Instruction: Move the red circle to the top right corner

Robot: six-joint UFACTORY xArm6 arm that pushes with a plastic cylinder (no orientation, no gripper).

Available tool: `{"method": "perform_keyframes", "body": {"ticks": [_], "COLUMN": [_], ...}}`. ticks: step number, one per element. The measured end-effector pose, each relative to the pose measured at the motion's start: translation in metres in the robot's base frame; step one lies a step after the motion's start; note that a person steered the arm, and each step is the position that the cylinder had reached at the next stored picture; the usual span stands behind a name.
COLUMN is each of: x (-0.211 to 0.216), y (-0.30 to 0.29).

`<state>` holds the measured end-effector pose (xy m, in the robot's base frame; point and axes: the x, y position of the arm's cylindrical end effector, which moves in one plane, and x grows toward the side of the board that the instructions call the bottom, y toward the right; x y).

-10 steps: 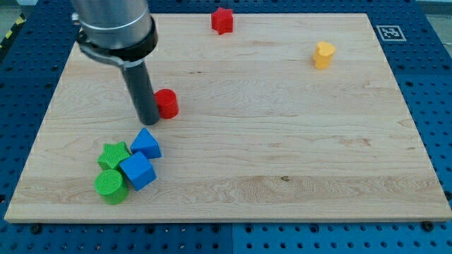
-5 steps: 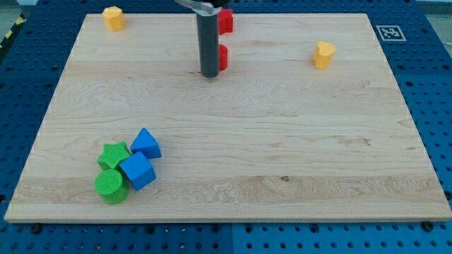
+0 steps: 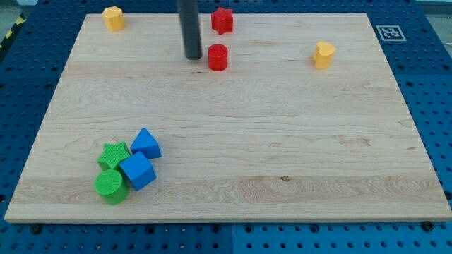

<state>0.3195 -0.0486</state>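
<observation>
The red circle (image 3: 217,57) lies on the wooden board (image 3: 282,141) near the top middle. My tip (image 3: 193,58) stands just to its left, with a small gap between them. A red star (image 3: 222,20) sits right above the circle at the board's top edge. The board's top right corner holds no block.
A yellow block (image 3: 323,54) sits toward the upper right. Another yellow block (image 3: 112,17) sits at the top left. At the lower left cluster a blue triangle (image 3: 146,142), a blue cube (image 3: 137,171), a green star (image 3: 114,154) and a green circle (image 3: 110,186).
The red circle went from the board's left middle up and right to below the red star. My tip then drew back a little to the left of it.
</observation>
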Motion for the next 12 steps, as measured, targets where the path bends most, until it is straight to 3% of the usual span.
{"method": "perform_keyframes", "body": {"ticks": [2,4,7,10,12], "x": [0.055,0.064,0.032,-0.02,-0.03], "y": [0.056,0.071,0.066,0.148,0.156]}}
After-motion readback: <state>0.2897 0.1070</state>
